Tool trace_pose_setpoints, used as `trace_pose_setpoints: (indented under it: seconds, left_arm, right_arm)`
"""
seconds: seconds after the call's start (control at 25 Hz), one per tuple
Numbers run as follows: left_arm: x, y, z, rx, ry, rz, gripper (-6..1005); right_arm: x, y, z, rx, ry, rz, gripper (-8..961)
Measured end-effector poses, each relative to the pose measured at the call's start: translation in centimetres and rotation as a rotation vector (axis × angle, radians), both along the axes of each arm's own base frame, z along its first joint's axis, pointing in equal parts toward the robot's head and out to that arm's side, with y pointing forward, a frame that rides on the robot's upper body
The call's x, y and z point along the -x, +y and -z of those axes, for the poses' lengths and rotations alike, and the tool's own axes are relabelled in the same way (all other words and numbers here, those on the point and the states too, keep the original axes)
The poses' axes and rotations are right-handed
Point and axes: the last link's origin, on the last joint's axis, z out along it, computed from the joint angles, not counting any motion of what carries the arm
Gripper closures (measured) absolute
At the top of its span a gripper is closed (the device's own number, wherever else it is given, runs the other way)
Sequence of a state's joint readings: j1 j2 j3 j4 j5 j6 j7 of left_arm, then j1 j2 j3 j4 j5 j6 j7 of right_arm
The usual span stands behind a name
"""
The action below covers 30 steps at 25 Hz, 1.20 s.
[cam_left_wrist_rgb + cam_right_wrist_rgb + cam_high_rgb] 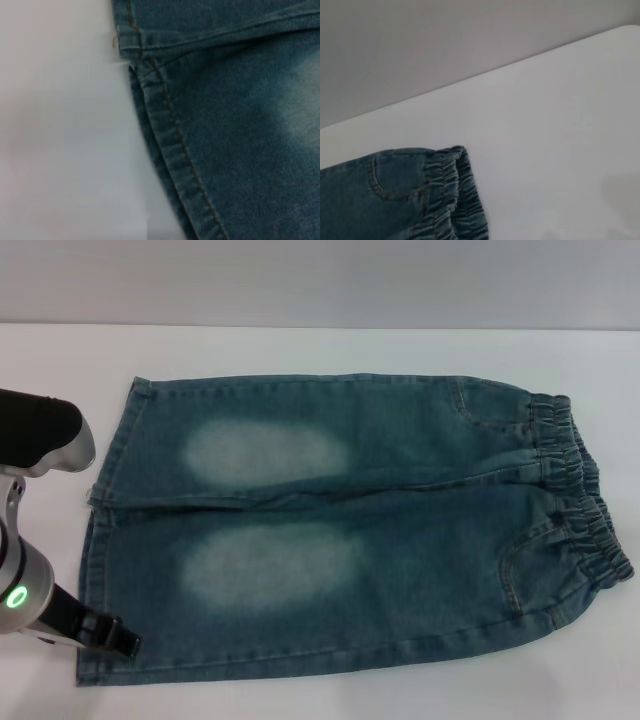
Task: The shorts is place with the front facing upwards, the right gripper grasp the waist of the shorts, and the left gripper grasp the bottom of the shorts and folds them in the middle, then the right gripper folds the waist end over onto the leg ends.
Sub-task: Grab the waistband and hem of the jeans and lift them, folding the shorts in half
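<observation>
In the head view the shorts (340, 530) lay flat on the white table (300, 350), front up, long axis running side to side. The waist (580, 490) pointed to the robot's right and the leg hems (105, 500) to its left. The left arm (25, 570) came in at the lower left, bent at the wrist, with the left gripper (105, 632) low at the near corner of the near leg's hem. How wide its jaws stood, or whether they held cloth, could not be told. The right gripper was not seen.

In the left wrist view the stitched hem (170, 135) ran down the middle of the frame, lying on the table; no fingers showed.

In the right wrist view the gathered waistband (450, 200) and a pocket (395, 177) lay on the table, well clear of any fingers.
</observation>
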State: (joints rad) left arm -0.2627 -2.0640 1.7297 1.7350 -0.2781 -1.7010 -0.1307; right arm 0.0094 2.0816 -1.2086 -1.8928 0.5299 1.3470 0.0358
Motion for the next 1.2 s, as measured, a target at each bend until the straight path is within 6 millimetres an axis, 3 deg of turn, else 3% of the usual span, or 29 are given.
trace_pose_setpoints:
  seconds: [1.2]
  left_arm:
    - [-0.5, -1.0, 1.8, 0.054, -0.013, -0.025, 273]
  right_arm:
    - [0.5, -0.2, 0.1, 0.015, 0.001, -0.033, 217]
